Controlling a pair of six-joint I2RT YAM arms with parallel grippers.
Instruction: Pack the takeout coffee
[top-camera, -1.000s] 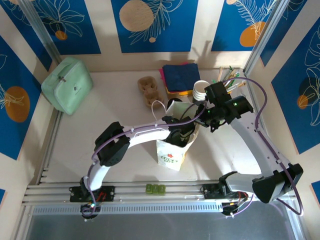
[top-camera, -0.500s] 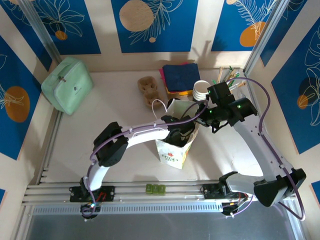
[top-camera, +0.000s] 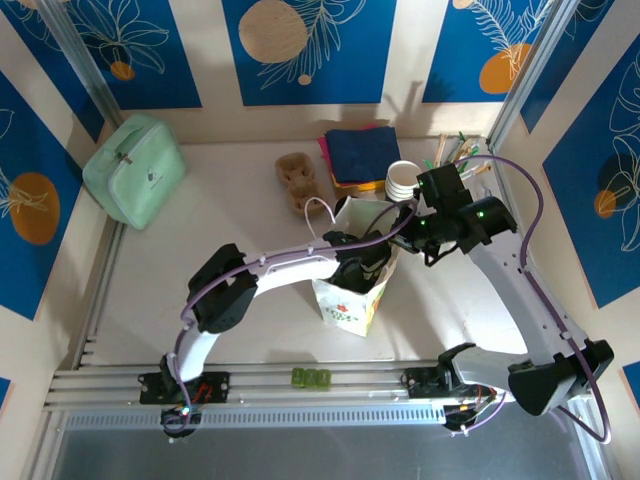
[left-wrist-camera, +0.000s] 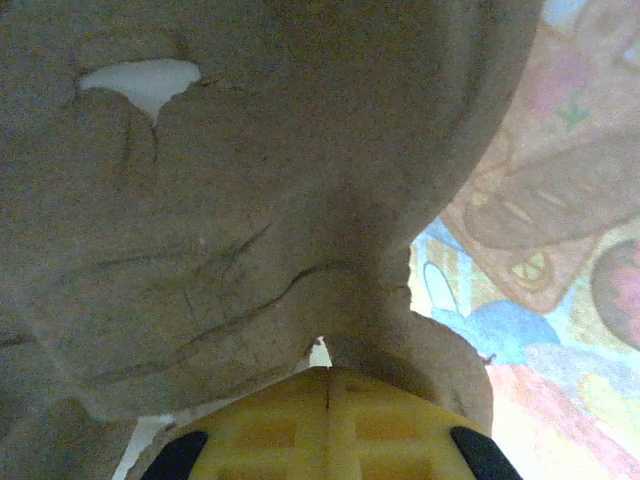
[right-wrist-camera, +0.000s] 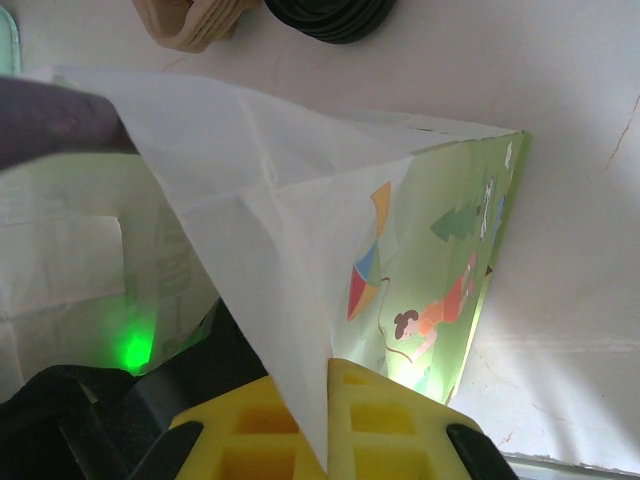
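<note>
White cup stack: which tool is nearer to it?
Right. The right tool sits just beside the cup stack, at the rim of the paper bag; the left tool is farther off, inside it.

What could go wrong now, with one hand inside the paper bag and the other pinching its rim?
The right hand pinches the thin wall of the bag; a pull might tear it or tip the bag. The left hand is inside, close against brown cardboard; pulling out could drag the bag over. The stacked cups stand beside the right arm and could be knocked.
</note>
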